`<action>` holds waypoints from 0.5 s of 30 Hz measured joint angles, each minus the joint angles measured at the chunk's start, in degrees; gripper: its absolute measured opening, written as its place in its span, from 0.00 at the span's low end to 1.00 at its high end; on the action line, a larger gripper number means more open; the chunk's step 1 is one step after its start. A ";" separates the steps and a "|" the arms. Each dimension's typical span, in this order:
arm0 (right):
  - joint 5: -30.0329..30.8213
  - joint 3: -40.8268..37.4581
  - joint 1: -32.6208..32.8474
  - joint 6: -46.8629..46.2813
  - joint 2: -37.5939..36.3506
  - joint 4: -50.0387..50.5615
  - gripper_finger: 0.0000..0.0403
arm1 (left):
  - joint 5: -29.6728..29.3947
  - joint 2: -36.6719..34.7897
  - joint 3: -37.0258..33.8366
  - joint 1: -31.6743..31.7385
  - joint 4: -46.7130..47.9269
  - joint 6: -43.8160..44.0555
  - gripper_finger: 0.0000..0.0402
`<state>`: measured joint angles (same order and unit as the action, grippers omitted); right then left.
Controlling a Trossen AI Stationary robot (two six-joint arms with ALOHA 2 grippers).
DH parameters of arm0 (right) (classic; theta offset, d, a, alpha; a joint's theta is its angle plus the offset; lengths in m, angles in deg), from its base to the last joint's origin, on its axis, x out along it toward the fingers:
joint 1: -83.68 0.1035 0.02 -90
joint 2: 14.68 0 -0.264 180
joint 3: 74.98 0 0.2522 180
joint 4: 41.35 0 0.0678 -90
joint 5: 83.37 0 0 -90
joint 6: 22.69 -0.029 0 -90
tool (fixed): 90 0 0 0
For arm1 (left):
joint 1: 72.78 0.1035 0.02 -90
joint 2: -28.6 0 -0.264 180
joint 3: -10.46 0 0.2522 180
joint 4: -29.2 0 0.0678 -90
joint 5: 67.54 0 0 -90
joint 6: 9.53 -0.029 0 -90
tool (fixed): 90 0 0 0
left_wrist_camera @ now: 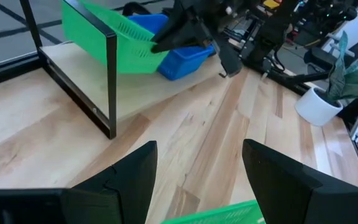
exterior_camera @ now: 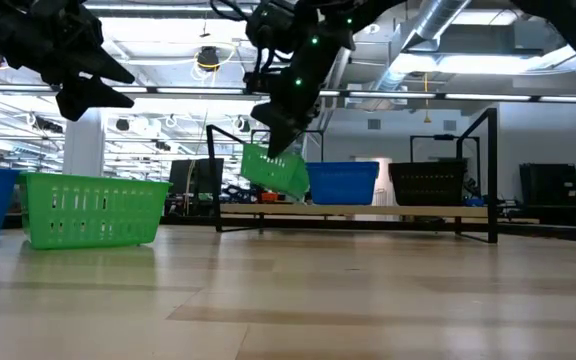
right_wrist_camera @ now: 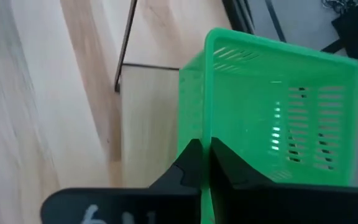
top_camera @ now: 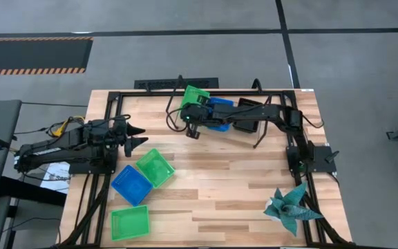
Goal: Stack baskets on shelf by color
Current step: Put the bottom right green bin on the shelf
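My right gripper (exterior_camera: 280, 128) is shut on a bright green basket (top_camera: 194, 97), which it holds tilted over the left end of the wooden shelf (right_wrist_camera: 146, 106). Beside it on the shelf stand a blue basket (exterior_camera: 343, 182) and a black basket (exterior_camera: 428, 182). On the table rest two more green baskets (top_camera: 155, 167) (top_camera: 129, 223) and a blue one (top_camera: 130, 185). My left gripper (top_camera: 137, 137) hovers open near the table's left side, above these, touching nothing. My right gripper pinches the green basket's wall on the table's near side, at its rim (right_wrist_camera: 206, 144). One finger (right_wrist_camera: 227, 163) is inside the basket and one outside. The fingers come slanting down from above. The basket (exterior_camera: 276, 170) hangs tilted, its lower corner just above the shelf board.
A teal leafy plant (top_camera: 292, 207) in a white pot stands at the table's near right corner. The shelf's black wire legs (left_wrist_camera: 111, 87) rise at its left end. Open tabletop (top_camera: 226, 187) lies between the shelf and the near edge.
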<state>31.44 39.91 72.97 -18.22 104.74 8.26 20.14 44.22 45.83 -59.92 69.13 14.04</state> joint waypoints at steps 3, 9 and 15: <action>0.04 0.02 -0.31 -1.16 0.00 0.23 0.08 | 0.01 0.00 0.00 0.00 0.07 0.00 0.57; -4.00 0.02 -1.46 -2.12 -0.09 0.73 0.11 | 0.01 0.00 0.00 0.00 0.09 0.04 0.57; -4.98 -0.15 -1.94 -2.98 -0.09 1.78 0.17 | 0.00 0.00 0.00 0.00 0.08 0.05 0.57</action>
<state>26.46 39.75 71.03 -21.19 104.65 10.04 20.14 44.22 45.83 -59.92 69.21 14.10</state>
